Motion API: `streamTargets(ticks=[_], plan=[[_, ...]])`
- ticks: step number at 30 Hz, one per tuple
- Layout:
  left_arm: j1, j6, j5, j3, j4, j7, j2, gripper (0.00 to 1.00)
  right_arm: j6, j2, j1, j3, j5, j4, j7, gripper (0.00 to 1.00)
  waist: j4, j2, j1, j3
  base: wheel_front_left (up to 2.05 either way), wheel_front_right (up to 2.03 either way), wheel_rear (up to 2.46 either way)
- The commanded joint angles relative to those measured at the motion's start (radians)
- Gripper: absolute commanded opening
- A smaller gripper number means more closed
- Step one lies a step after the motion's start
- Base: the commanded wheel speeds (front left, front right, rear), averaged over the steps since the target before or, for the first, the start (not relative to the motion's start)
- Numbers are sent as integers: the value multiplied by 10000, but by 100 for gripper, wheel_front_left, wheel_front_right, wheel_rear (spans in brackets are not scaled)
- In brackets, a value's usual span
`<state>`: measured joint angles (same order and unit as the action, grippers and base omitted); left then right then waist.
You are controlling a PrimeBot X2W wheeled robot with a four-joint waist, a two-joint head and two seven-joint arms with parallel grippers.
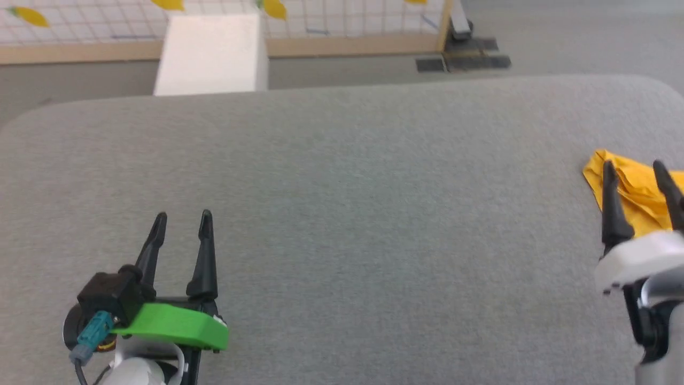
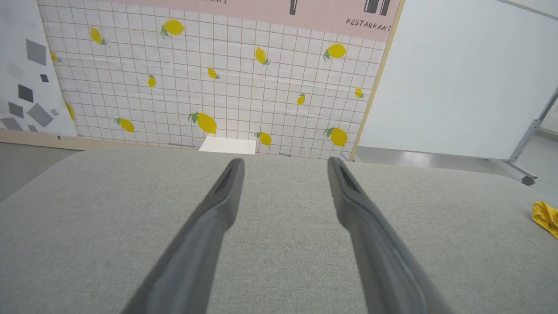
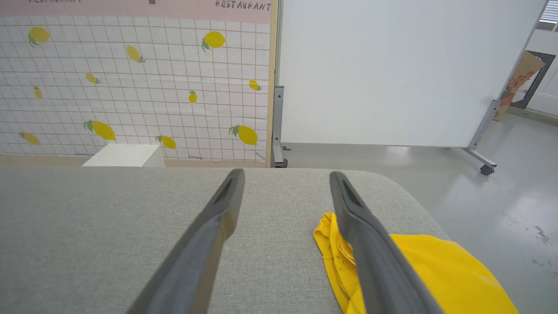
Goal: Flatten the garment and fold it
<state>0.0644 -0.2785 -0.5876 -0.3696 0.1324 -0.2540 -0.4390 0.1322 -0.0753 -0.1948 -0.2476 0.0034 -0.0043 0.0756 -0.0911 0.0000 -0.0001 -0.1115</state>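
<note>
Grey padded surface [image 1: 342,214] carries the garment [image 3: 436,266] bunched at its right edge, near the rounded corner, with its folds lying over one another. The right gripper [image 1: 633,164] hovers well above it, fingers spread and empty. The left gripper [image 1: 183,215], also spread and empty, sits well apart to the left. A pinch here may catch several layers at once. An outward nudge may slide the cloth off the edge onto the floor.
</note>
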Motion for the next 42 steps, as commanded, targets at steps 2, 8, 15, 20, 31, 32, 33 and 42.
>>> streamTargets(ticks=[2, 8, 15, 20, 31, 32, 33, 42], plan=[[-251, -28, 94, 57, -169, -66, 122, 100, -15, 150, 602, 98, -193, -406, -231, 100, 763, 0, 1, 768, 0, 0, 0], [-947, 38, 147, 293, -385, -75, 608, 100, -15, 246, 2116, 383, -46, -779, -836, 100, 1016, 0, 1, 1097, 0, 0, 0], [-1538, 572, 401, 518, -736, -76, 1185, 100, -15, 248, 2901, 454, 236, -340, -1407, 100, 1250, 0, 1, 1264, 0, 0, 0], [-1655, 998, 640, 600, -1106, -77, 1425, 100, -15, 249, 3023, 455, 349, 61, -1653, 100, 1362, 0, 1, 1265, 0, 0, 0], [-1546, 1360, 776, 712, -1469, -24, 1623, 0, 2, 238, 2966, 509, 339, 422, -1672, 0, 1413, 0, 1, 1246, 0, 0, 0], [-1544, 1363, 786, 712, -1468, -19, 1627, 0, 2, 238, 2964, 513, 337, 421, -1668, 0, 1412, 0, 1, 1246, 0, 0, 0], [-1539, 1372, 818, 725, -1468, -3, 1639, 0, 2, 238, 2958, 521, 334, 419, -1662, 0, 1409, 0, 1, 1245, 0, 0, 0], [-1476, 1471, 1175, 935, -1457, 176, 1798, 0, 1, 239, 2886, 659, 308, 392, -1598, 0, 1374, 0, 1, 1236, 0, 0, 0]])
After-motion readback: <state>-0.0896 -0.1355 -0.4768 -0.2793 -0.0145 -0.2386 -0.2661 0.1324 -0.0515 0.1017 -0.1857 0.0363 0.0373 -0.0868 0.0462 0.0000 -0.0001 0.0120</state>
